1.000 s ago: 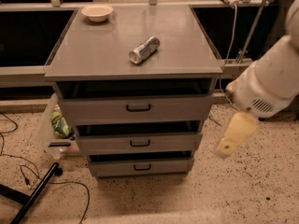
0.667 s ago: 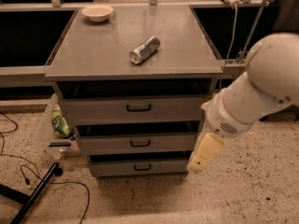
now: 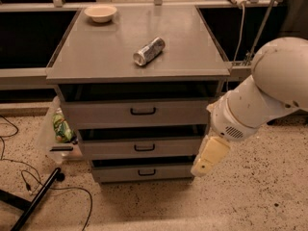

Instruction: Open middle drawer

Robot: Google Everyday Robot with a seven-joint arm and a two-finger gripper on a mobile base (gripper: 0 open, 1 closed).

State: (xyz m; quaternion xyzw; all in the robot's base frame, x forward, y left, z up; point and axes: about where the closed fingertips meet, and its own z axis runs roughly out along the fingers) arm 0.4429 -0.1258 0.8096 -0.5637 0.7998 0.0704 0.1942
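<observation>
The grey cabinet (image 3: 139,61) has three drawers with black bar handles. The middle drawer (image 3: 110,148) sits between the taller top drawer (image 3: 96,113) and the bottom drawer (image 3: 115,173), and its front looks nearly flush with the others. Its handle (image 3: 144,148) is at the centre of the front. My gripper (image 3: 210,157), cream-coloured at the end of the white arm (image 3: 260,100), hangs at the right edge of the cabinet. It is level with the middle and bottom drawers and well to the right of the handle.
A silver can (image 3: 148,51) lies on its side on the cabinet top, and a bowl (image 3: 100,12) stands at the back left. A plastic bag (image 3: 57,128) sits on the floor left of the cabinet. Cables and a black pole (image 3: 36,198) lie at the lower left.
My arm has swung left and closer to the cabinet. The gripper moved from open floor on the right to the right edge of the drawer fronts. The drawers have not moved.
</observation>
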